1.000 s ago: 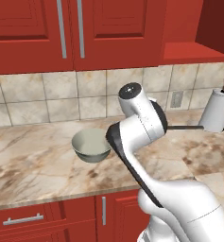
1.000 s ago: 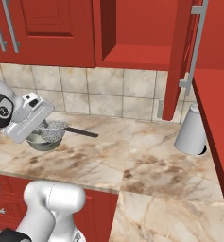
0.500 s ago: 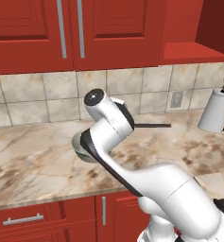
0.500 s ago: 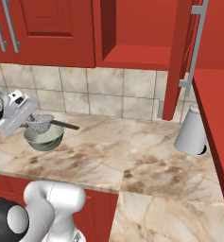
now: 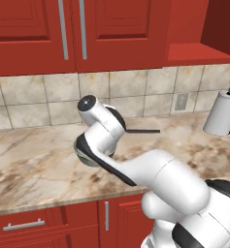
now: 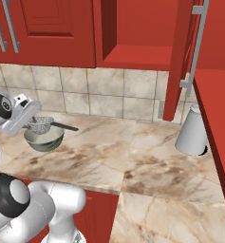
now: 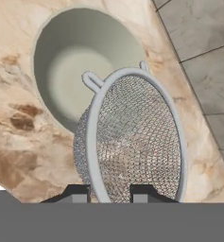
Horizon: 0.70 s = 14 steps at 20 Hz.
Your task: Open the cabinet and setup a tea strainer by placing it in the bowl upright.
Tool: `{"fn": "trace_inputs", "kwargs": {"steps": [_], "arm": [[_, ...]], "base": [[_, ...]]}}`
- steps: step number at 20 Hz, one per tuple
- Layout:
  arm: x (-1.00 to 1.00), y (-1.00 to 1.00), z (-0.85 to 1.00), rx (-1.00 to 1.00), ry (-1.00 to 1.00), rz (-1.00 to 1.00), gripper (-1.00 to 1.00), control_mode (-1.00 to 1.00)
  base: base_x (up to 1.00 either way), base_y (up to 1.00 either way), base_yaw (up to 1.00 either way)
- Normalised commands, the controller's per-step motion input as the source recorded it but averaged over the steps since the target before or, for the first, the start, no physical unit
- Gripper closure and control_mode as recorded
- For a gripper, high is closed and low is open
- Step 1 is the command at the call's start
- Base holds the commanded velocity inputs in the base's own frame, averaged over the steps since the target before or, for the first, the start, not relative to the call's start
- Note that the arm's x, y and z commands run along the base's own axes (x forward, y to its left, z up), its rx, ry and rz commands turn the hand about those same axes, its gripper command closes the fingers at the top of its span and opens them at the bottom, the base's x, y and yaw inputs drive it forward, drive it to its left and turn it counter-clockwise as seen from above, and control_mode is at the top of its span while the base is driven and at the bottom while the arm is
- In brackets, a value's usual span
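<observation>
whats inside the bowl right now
The bowl looks empty: a bare, smooth inside in the hand view. The tea strainer, held by the gripper, hangs above its rim and covers part of the inside.

The marble counter [image 6: 147, 166] lies bare between the bowl [image 6: 43, 139] and the paper towel roll [image 6: 192, 132], well apart. The open cabinet door [image 6: 180, 57] juts out above the roll, narrowing that end. Over the bowl hangs the strainer [image 7: 134, 142], covering part of its mouth; the tiled wall [image 5: 136, 89] stands close behind.
</observation>
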Motion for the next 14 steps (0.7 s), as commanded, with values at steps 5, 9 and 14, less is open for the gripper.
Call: {"fn": "trace_inputs", "kwargs": {"steps": [5, 9, 14], "arm": [[0.34, 0.20, -0.35, 0.04, -0.02, 0.03, 1.00, -1.00], [0.21, 0.14, -0.37, 0.03, -0.03, 0.00, 1.00, -1.00], [0.06, 0.12, -0.27, 0.02, -0.07, 0.00, 1.00, -1.00]], "base": [[0.00, 0.00, 0.00], [0.00, 0.00, 0.00], [0.00, 0.00, 0.00]]}}
